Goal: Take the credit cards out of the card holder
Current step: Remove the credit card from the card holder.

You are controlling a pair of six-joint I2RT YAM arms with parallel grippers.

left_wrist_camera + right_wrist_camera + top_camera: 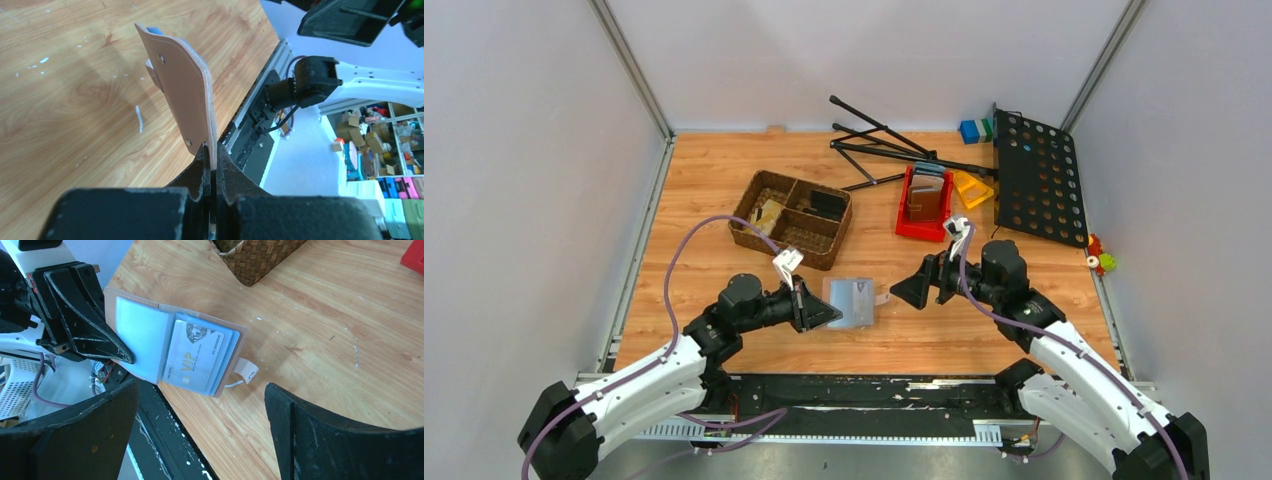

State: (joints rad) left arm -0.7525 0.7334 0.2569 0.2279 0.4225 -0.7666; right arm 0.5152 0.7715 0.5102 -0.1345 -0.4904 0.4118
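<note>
Fingers point(200, 172) of the left gripper point(211, 150) are clenched flat on one edge of the card holder point(180, 85), a thin bifold of smooth taupe leather-like material with stitched borders and two round metal studs point(161, 59), spread open over the wood-grain table point(325, 340) near its front edge. Its pale glossy inside shows one silvery credit card point(197, 357) lettered VIP in a slot, and one curled strap tab point(246, 371); the right gripper point(907, 290) faces it, both broad black fingers spread wide, grasping nothing

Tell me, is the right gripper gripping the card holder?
No, the right gripper stands wide open, short of the card holder, which the left gripper pinches.
</note>
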